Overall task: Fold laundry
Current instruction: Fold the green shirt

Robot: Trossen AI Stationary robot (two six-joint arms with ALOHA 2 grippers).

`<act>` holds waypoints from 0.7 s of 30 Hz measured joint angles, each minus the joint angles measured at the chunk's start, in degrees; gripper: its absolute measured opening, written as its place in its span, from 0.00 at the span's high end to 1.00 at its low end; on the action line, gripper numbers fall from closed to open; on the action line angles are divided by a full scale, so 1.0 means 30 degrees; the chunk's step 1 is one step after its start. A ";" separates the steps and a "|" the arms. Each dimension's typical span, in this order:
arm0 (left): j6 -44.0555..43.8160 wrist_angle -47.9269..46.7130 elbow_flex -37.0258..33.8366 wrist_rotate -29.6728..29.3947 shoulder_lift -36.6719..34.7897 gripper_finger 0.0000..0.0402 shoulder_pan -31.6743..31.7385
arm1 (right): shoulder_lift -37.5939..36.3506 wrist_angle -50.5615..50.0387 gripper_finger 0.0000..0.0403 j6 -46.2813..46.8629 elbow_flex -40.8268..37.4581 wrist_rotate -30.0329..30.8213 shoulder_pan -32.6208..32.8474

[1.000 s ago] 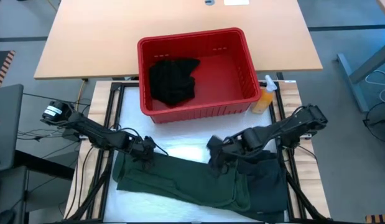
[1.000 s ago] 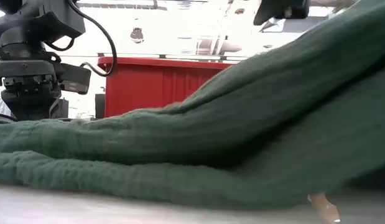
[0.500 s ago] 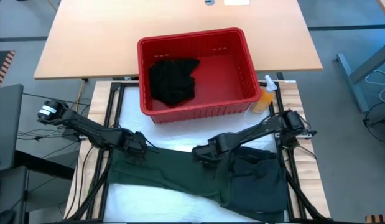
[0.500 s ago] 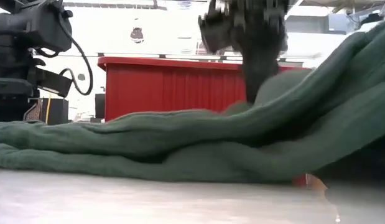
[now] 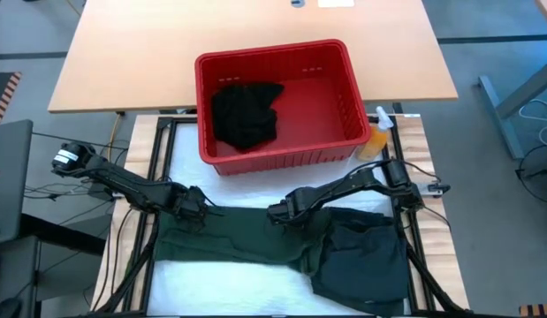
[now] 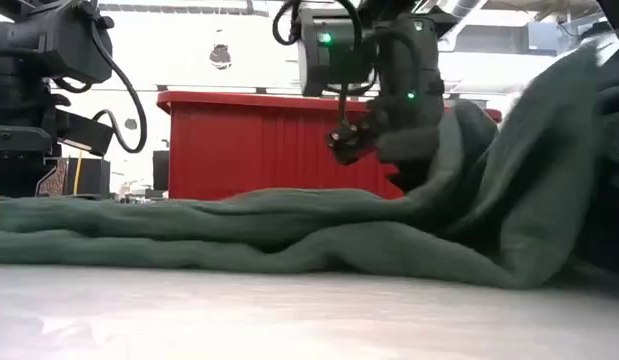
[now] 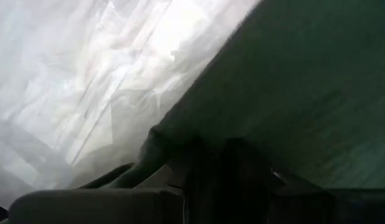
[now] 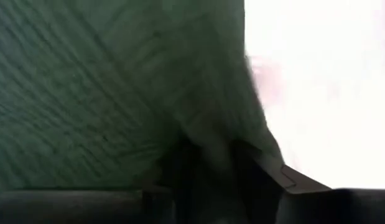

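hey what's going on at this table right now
A two-armed robot is folding laundry. Both hands pinch the far edge of a dark green garment spread on the white table: the left hand at its left end, the right hand near the middle. The garment's right side lies bunched up. Behind it, a red basket holds a black garment, with an orange spray bottle beside the basket.

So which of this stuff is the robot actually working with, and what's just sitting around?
In the job:
green garment, pinched by left gripper and right gripper
darker garment beside it

Lying about:
black garment in the basket
red basket
orange spray bottle
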 joint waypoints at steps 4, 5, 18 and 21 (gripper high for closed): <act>-0.0232 0.0003 -0.0005 -0.0159 -0.0001 0.81 0.0000 | 0.0058 -0.1008 0.70 -0.0273 -0.0044 0.3333 -0.0164; -0.0324 0.0011 -0.0005 -0.0339 -0.0007 0.81 0.0000 | -0.0020 -0.1410 0.71 -0.0293 -0.0091 0.4091 -0.0325; -0.1097 0.2673 0.0094 -0.3068 -0.0032 0.81 0.0000 | -0.5264 -0.4865 0.74 -0.1363 -0.0109 0.5221 -0.3750; -0.0607 0.3199 0.0429 -0.3577 -0.0001 0.81 0.0002 | -0.6846 -0.5466 0.74 -0.1261 -0.0109 0.5085 -0.3616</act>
